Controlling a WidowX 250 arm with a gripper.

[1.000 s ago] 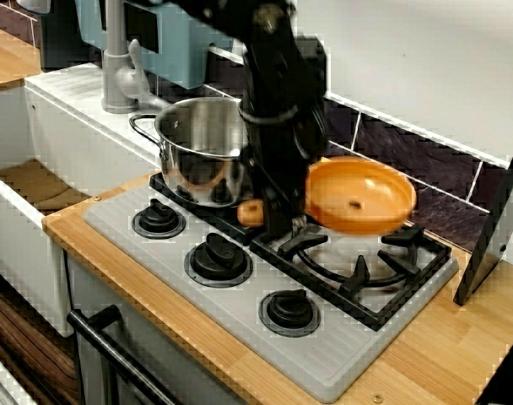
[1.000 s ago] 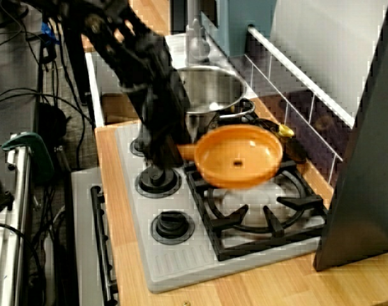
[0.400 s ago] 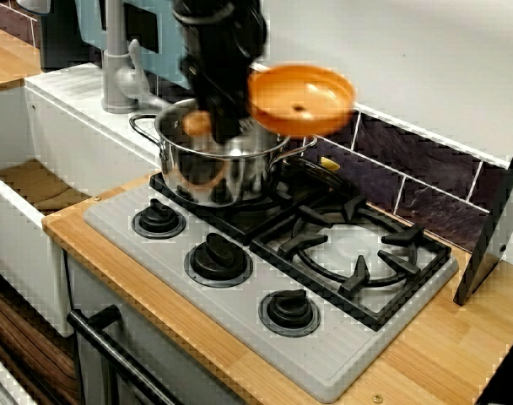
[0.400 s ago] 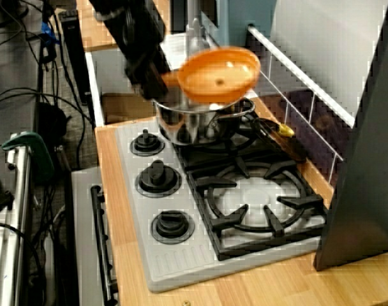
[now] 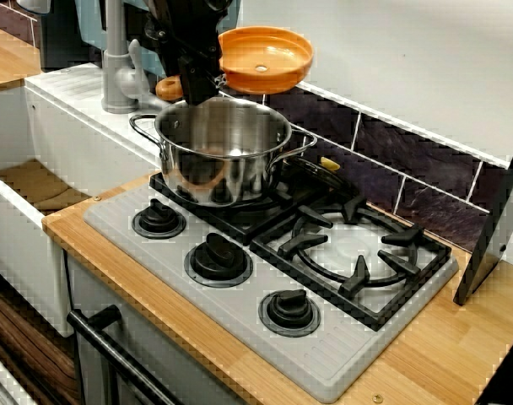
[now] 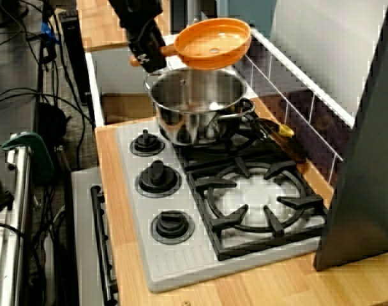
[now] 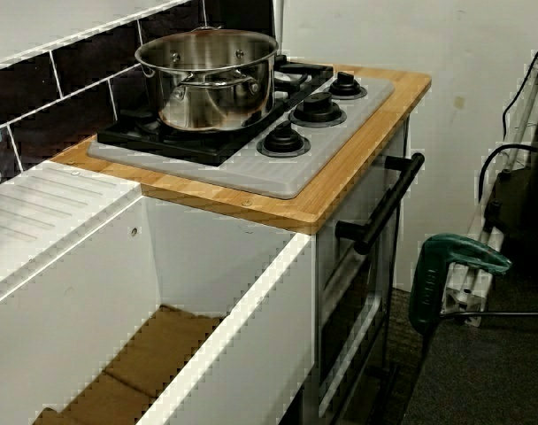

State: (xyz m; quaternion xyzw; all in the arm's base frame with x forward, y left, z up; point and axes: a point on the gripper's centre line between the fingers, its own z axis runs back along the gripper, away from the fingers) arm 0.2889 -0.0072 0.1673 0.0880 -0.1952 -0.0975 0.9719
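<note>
Pincer (image 5: 192,82) is clenched on the handle of the one orange pan (image 5: 266,58), whose bowl juts sideways from it, in the air above the single steel pot (image 5: 223,152). Three knobs (image 5: 218,258) line the stove (image 5: 349,359).

The pan (image 5: 265,57) is orange, the claw (image 5: 191,84) black, the pot (image 5: 214,164) silver, the stove (image 5: 341,359) grey with black grates (image 5: 358,278).
</note>
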